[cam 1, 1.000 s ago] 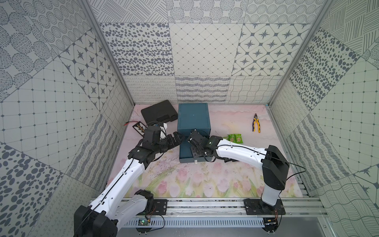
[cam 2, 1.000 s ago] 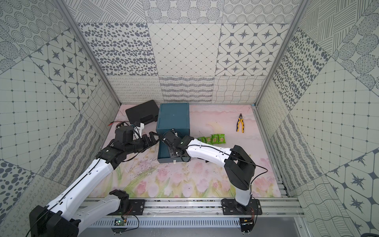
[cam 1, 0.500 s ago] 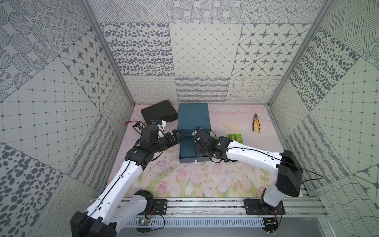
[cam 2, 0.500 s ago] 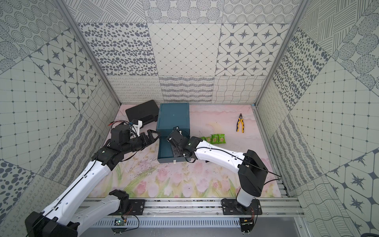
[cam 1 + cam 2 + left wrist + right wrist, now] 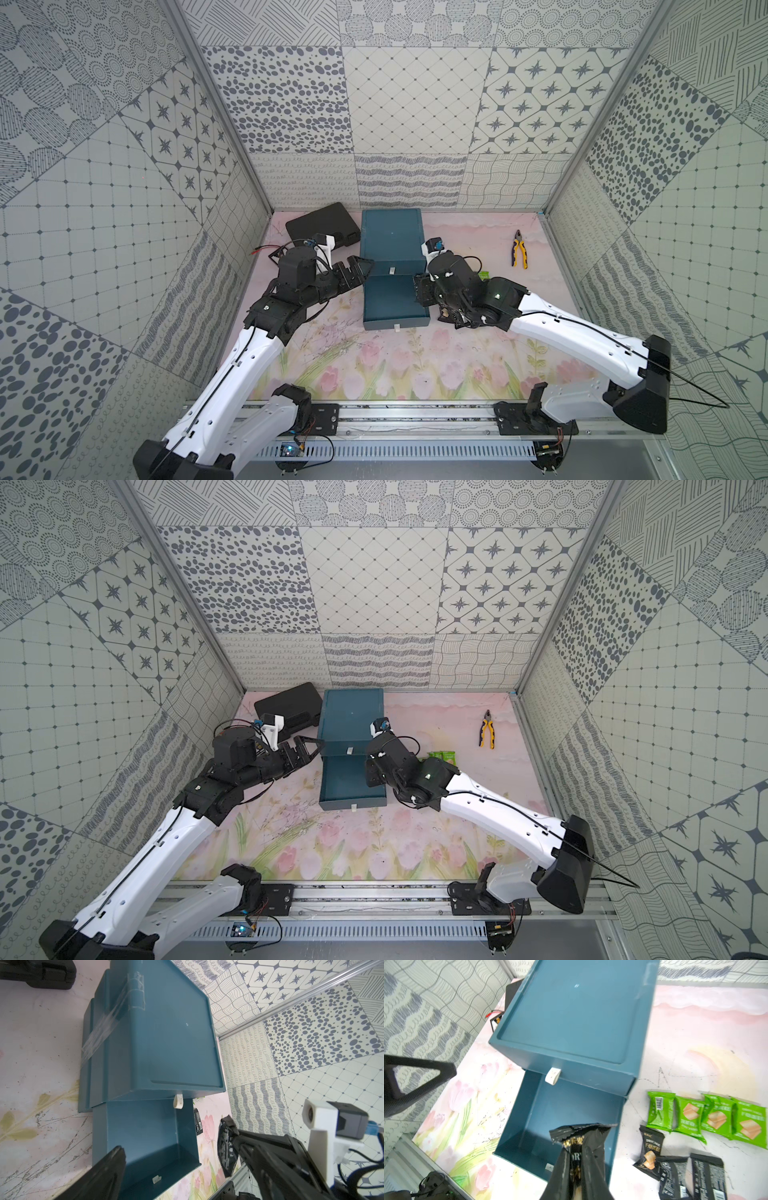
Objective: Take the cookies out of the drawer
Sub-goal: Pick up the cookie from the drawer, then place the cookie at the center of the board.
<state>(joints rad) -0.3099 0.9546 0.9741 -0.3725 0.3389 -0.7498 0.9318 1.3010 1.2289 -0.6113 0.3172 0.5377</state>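
Okay, going left to right across the scene:

- Far left at the back, a black case (image 5: 322,222) lay flat on the floral tabletop (image 5: 374,365), just beside the teal cabinet (image 5: 392,237).
- The left claw (image 5: 355,272) hovered at the cabinet's left side, near the front corner. Its fingers were spread and it had nothing in it.
- The cabinet sat at the back middle. A strip of clear tape (image 5: 104,1028) ran down its left side.
- Its lower drawer (image 5: 390,299) was pulled out toward the robot. The shut front above it had a little white tab (image 5: 552,1076).
- The right claw (image 5: 420,291) was pinching a crumpled black packet (image 5: 581,1142) by one end. The packet was lifted up at the drawer's right wall. I honestly couldn't tell if it was over the wall or just outside it.
- The rest of the cookies were on the tabletop just right of the drawer. In the right wrist view, three black packets (image 5: 679,1169) sat bunched together nearest the drawer.
- Past those, four green packets (image 5: 708,1118) lay in a row, edges touching or overlapping.
- In both top views the right arm covered most of that pile, so only a bit of green showed.
- Far right, yellow-handled pliers (image 5: 518,254) lay well apart from everything else.
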